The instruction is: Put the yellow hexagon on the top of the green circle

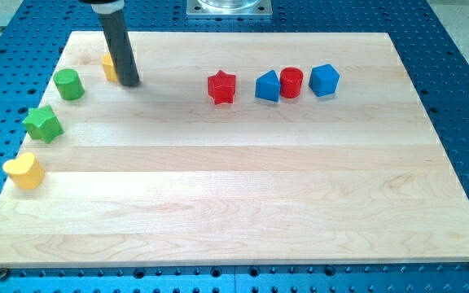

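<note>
View's left edge: yellow heart [24,171], green star [42,123], then green circle [69,84] with the yellow hexagon [110,67] just to its right, near but apart. My tip [130,82] is a bare rod gripping nothing, touching the hexagon's right side. Red star [221,87], blue block [268,85], red cylinder [291,82], blue block [324,80] sit well right; final placement above the circle remains, I judge.

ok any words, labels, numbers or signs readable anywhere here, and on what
None: no text, number or sign shows anywhere.
The wooden board is bare wood.
The blocks, such as the yellow hexagon, the green circle and the red star, have plain faces.
The rod ending in my tip, right of the yellow hexagon, carries no marking.
</note>
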`<state>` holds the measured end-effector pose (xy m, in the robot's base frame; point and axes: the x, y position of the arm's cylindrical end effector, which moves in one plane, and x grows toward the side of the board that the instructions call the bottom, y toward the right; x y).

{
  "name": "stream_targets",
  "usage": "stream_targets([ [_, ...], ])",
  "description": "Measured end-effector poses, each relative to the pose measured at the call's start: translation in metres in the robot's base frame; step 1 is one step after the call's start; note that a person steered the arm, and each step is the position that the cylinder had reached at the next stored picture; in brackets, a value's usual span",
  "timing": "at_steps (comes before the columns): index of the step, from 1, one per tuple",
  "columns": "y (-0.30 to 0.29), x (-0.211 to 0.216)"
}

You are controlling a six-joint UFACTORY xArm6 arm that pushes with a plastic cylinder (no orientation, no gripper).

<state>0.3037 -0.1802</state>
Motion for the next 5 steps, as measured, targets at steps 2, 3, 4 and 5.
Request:
stream_targets([
  [2,0.022,-0.032],
  [3,-0.012,-0.032],
  [4,-0.014,-0.032],
  [5,-0.021,-0.033],
])
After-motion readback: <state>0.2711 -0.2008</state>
